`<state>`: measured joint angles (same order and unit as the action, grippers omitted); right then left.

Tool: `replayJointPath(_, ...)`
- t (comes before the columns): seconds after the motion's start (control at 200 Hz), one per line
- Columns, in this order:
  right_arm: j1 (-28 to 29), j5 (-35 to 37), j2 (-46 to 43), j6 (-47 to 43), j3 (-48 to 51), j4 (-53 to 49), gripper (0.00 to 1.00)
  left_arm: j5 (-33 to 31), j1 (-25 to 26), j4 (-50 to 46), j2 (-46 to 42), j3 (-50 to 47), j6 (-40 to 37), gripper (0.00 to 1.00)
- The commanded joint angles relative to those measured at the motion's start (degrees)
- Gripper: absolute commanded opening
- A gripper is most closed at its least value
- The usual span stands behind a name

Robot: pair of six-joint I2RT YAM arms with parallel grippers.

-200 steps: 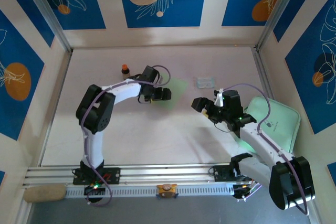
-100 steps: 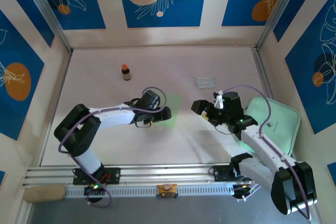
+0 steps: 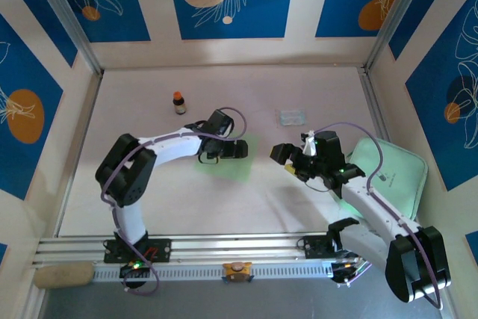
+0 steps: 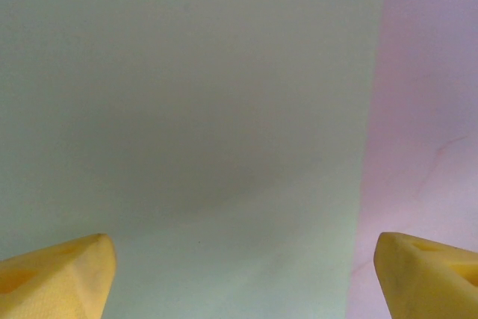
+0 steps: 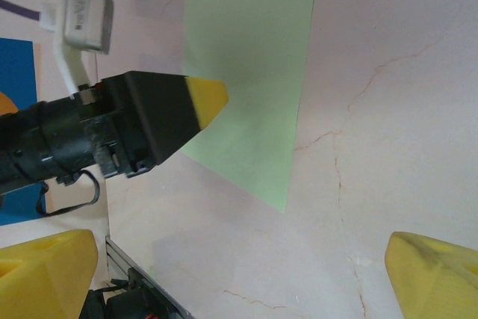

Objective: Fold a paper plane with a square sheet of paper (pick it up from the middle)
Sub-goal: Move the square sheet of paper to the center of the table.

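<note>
The square sheet of paper (image 3: 231,166) is pale green and lies flat on the table's middle. My left gripper (image 3: 228,149) hovers over its far part, open, with nothing between the yellow fingertips (image 4: 56,278). From the left wrist the sheet (image 4: 187,110) fills most of the picture, its right edge against the pink table. My right gripper (image 3: 287,156) stands open just right of the sheet, apart from it. The right wrist view has the sheet (image 5: 258,57) ahead, with one yellow-tipped left finger (image 5: 203,101) over it. My right gripper (image 5: 239,274) is above bare table.
A small brown bottle with an orange cap (image 3: 179,102) stands at the back left. A clear plastic packet (image 3: 290,116) lies at the back right. A mint green tray (image 3: 396,173) sits under the right arm at the right edge. Walls enclose the table.
My left arm swung toward the near side and then back a little, its gripper staying over the sheet. More of the sheet shows now. The right gripper has barely shifted.
</note>
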<state>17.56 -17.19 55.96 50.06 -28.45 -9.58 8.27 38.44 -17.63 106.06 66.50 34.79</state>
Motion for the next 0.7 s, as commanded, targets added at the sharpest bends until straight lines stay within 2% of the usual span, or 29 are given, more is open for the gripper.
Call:
replayJointPath(0.0, 0.69, 0.16, -0.59, 0.39, -0.63, -1.76, 0.99, 2.85, -0.26, -4.27, 1.28, 0.40, -1.55, 0.89)
replayJointPath(0.08, 1.32, 3.52, -2.03, -0.28, -0.63, -3.13, 0.99, 3.31, -0.21, -3.21, 0.37, -2.21, 1.73, 0.88)
replayJointPath(0.255, 1.68, 6.28, -2.29, -3.78, -3.84, -9.65, 0.99, 3.35, 0.71, 2.86, -3.87, -10.89, 12.23, 0.88)
replayJointPath(0.45, 4.74, 19.76, 0.13, -2.85, -8.36, -19.40, 0.99, -2.64, 4.95, 7.18, -9.87, -17.77, 22.20, 0.88)
replayJointPath(0.51, 5.88, 21.78, 0.64, -4.04, -9.20, -20.28, 0.99, -4.74, 6.23, 6.83, -11.65, -18.16, 22.61, 0.88)
replayJointPath(0.61, 5.92, 20.98, 0.52, -5.18, -9.04, -19.73, 0.99, -8.17, 7.66, 5.31, -14.44, -17.66, 20.16, 0.90)
replayJointPath(0.695, 5.28, 20.71, -0.56, -4.64, -8.22, -19.20, 0.99, -11.13, 7.77, 1.57, -16.33, -15.88, 15.65, 1.00)
